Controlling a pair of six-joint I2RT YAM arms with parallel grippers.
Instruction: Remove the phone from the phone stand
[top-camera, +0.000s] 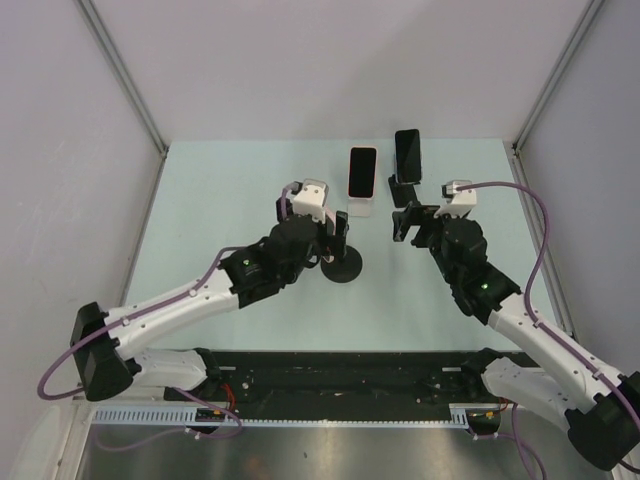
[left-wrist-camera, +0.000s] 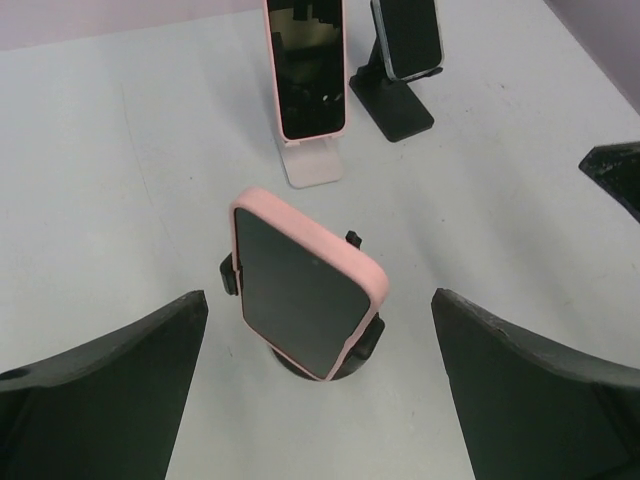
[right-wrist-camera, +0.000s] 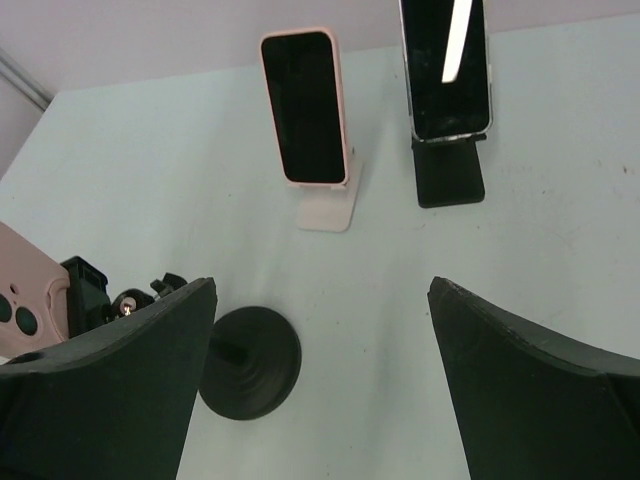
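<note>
While left tool (left-wrist-camera: 318, 294) and right tool (right-wrist-camera: 321, 282) gape empty, the phone (left-wrist-camera: 300, 305) sits mounted.

Three phones in frame: a pink-cased phone (left-wrist-camera: 305, 295), a second pink-cased phone (right-wrist-camera: 304, 108) and a silver-edged dark phone (right-wrist-camera: 448, 70). Three stands: a black round-based clamp stand (right-wrist-camera: 250, 362), a white plastic stand (right-wrist-camera: 330, 210) and a black angled stand (right-wrist-camera: 450, 178). Two white-and-black robot arms: the left arm (top-camera: 180, 305) and the right arm (top-camera: 545, 340).

Top camera high at 6 o'clock, facing 12 o'clock over the counter (top-camera: 220, 190), left wrist close on the clamped pink phone (left-wrist-camera: 300, 295), right wrist catching it at 8 o'clock, all sharing the white-stand phone (top-camera: 362, 172) and black-stand phone (top-camera: 407, 152)
</note>
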